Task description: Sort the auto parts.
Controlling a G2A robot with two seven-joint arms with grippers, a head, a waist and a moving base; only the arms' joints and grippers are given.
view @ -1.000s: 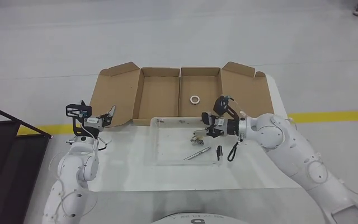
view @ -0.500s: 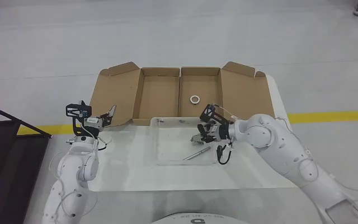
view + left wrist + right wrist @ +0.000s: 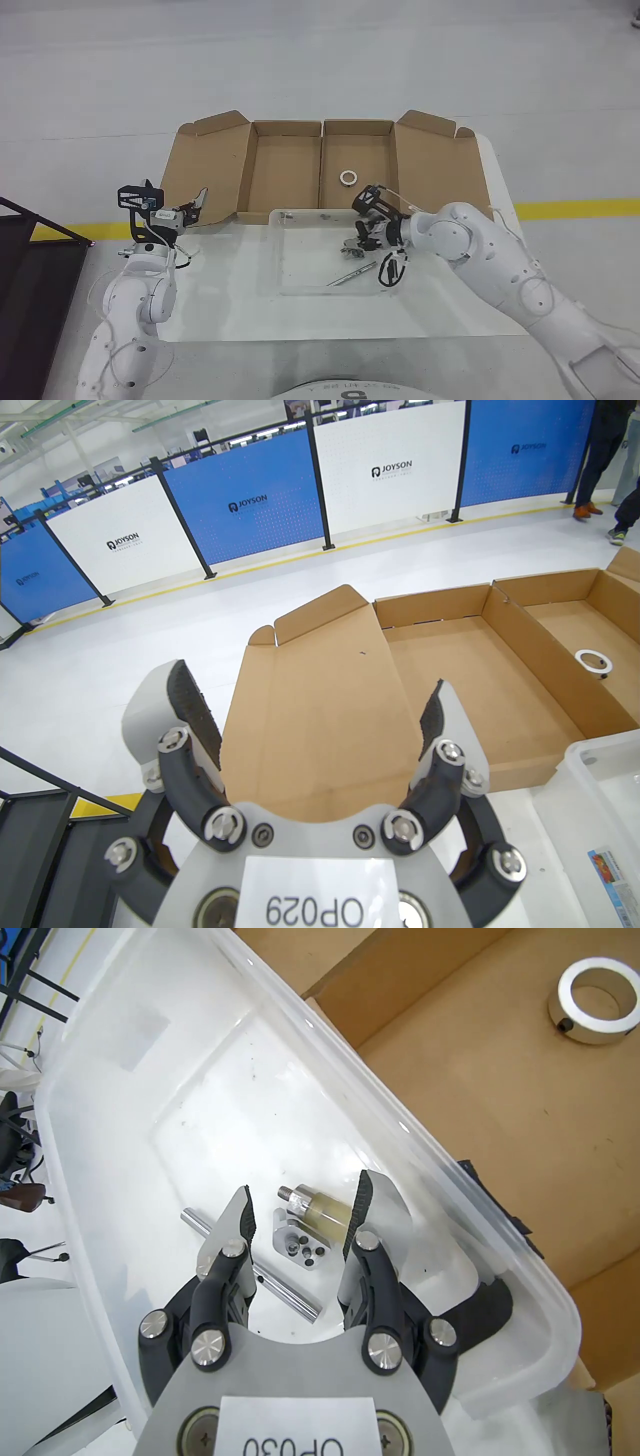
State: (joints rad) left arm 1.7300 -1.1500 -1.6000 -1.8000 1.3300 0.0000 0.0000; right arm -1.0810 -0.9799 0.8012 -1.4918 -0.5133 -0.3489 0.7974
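Over the clear plastic bin (image 3: pixel 350 1078), the right pincer (image 3: pixel 305 1198) hangs released, fingers spread either side of a threaded stud (image 3: pixel 315 1210) and a small drilled bracket (image 3: pixel 295 1248), a steel rod (image 3: pixel 285 1288) just beside them. One metal ring (image 3: pixel 592 1008) lies in the cardboard box's (image 3: pixel 500 1078) right compartment. By the box's left flap, the left pincer (image 3: pixel 307 687) is released too, holding nothing.

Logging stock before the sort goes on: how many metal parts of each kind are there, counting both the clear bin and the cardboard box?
Metal ring: 1
Steel rod: 1
Threaded cylinder: 1
Drilled block: 1
Total: 4
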